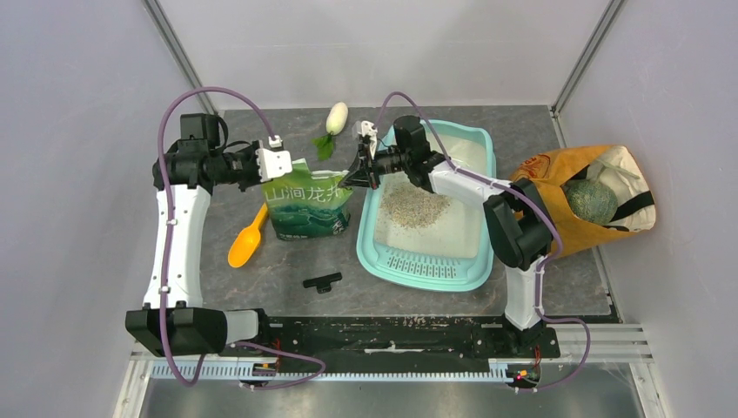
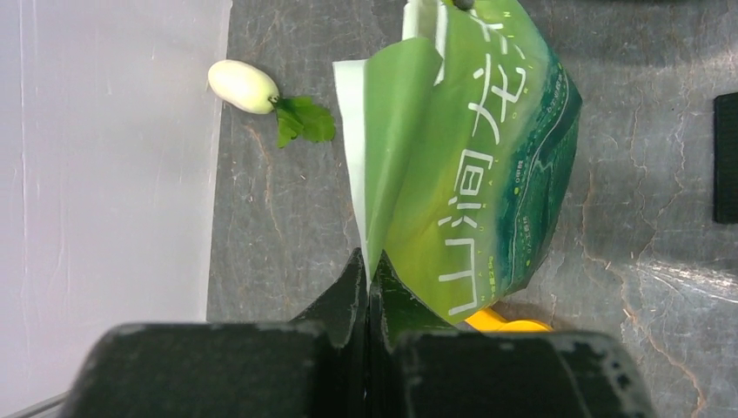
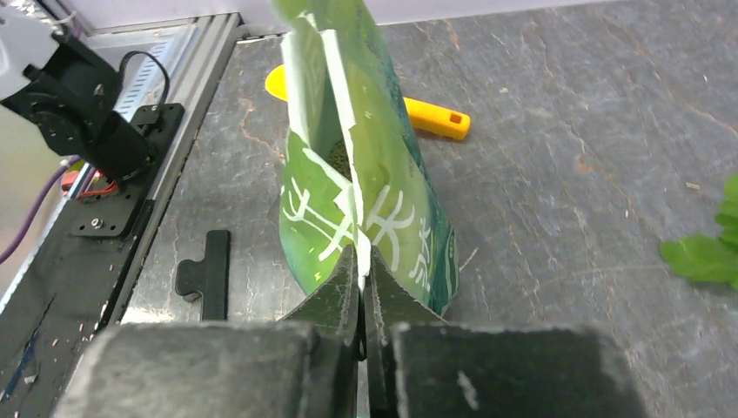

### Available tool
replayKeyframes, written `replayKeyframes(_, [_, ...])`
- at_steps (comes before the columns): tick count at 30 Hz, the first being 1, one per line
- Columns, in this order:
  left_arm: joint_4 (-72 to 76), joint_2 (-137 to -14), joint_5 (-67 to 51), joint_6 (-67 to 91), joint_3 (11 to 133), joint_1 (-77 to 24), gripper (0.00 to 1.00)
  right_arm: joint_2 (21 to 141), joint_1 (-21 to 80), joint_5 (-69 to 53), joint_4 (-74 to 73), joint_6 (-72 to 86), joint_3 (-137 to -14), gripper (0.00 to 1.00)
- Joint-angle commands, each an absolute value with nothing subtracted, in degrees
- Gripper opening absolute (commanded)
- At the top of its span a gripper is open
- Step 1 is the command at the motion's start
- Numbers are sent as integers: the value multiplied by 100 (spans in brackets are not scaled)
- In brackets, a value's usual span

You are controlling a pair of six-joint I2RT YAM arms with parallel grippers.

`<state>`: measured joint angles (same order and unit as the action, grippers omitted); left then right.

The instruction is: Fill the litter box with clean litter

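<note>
Both hands on the bag: my left gripper [image 2: 367, 277] is pinched tight on one top corner of the green pouch [image 1: 309, 209], my right gripper [image 3: 361, 266] clamped on the other. The litter box [image 1: 426, 277] sits just beside it, a pile of litter [image 1: 414, 209] inside.

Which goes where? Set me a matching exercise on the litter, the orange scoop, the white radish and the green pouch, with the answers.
1 litter
2 orange scoop
3 white radish
4 green pouch

a pinched by the left claw and the right claw
b piled in the litter box
c lying on the table, left of the pouch
d near the table's far edge

Pairs: 1-b, 2-c, 3-d, 4-a
</note>
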<state>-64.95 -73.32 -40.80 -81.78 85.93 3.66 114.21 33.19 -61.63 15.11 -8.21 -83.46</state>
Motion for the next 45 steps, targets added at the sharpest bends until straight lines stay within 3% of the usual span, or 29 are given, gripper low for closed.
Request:
replayKeyframes(1, [-6618,-6973,-4340,-8808,8591,369,2,11173,3252,-5189,389,-1427,-8792,0])
replayKeyframes(7, [-8253,-6747,-3668,-11046,7767,360,2,11123,3267,-4429,-337,-1417,-8955,0])
replayKeyframes(11, [-8028,-6497,-3499,-11072,7047,360,2,11056,3339,-4500,-500,-1373,-8991,0])
replayKeyframes(12, [-7860,-6452,-3673,-10868,7023,360,2,11036,3328,-4769,-528,-1352,-8986,17])
replayKeyframes(13, [-7596,-6447,-3815,-10547,7075,359,2,10995,3303,-5084,-580,-1379,-8978,43])
replayKeyframes(15, [-7323,-6568,-4107,-10009,7385,359,2,10835,3295,-5533,-311,-1205,-8767,72])
replayKeyframes(20, [-7345,-6908,-4253,-9759,8091,360,2,10543,3358,-5898,2359,-311,-7548,96])
replayKeyframes(24, [-7558,-6882,-4260,-10155,8107,358,2,10798,3526,-5287,2413,-470,-7954,97])
replayKeyframes(29, [-7621,-6950,-4319,-10193,8221,359,2,11169,3575,-5264,1609,-1355,-8777,94])
replayKeyframes(35, [-7240,-7039,-4460,-9672,8433,360,2,11140,3892,-5185,158,-3200,-8955,76])
replayKeyframes(39, [-7208,-7008,-4603,-9383,8586,356,2,11269,4084,-4197,-326,-3639,-9043,55])
replayKeyframes(42, [-7540,-6911,-4635,-9716,8571,360,2,11346,4091,-3489,-296,-3154,-9190,21])
replayKeyframes(45, [-8143,-6835,-4464,-10390,8424,360,2,11331,4123,-3143,-411,-2954,-9290,0])
